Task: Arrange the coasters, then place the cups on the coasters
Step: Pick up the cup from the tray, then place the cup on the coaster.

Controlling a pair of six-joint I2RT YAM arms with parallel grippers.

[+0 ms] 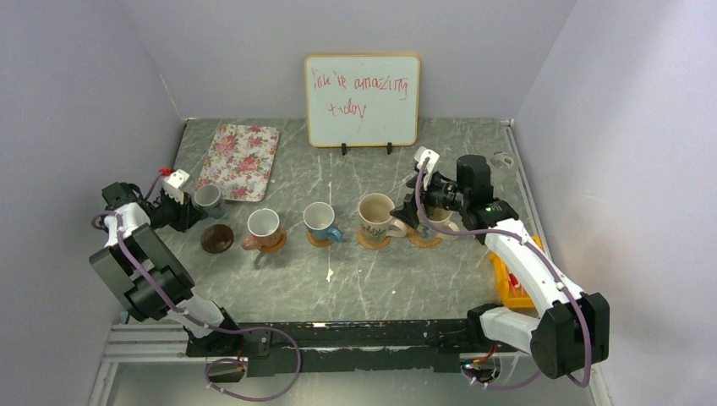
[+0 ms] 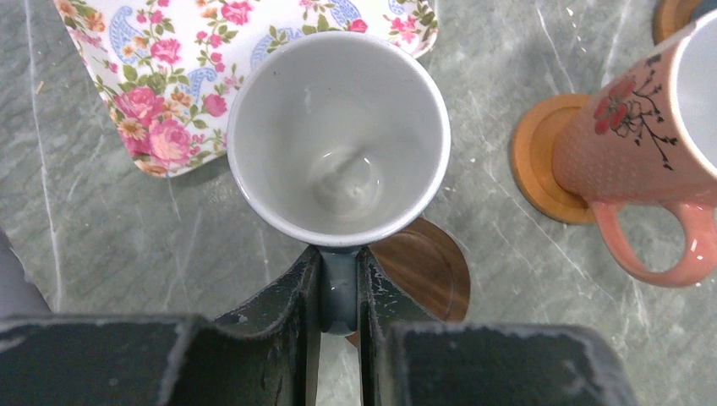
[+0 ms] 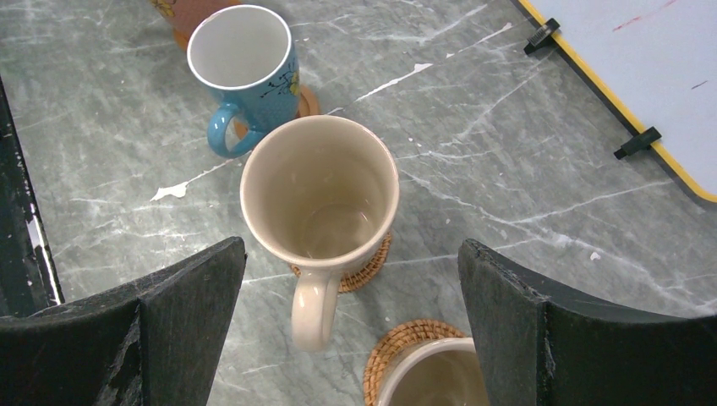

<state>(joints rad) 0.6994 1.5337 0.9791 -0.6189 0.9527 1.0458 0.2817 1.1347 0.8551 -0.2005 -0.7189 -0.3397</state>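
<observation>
Just beside tray edge, fingers clamp grey cup.

The table is grey with white marble veins. The tray shows pink roses and blue paisley on cream. The grey cup is white inside. The dark coaster is brown wood grain. The pink cup bears red blossoms on dark twigs. The blue cup and cream cup are pale inside. The woven coaster is tan.

Right gripper jaws wide apart. Cream mug upright on woven coaster; blue mug on tan coaster; cropped rim, probably another mug, at bottom edge.
</observation>
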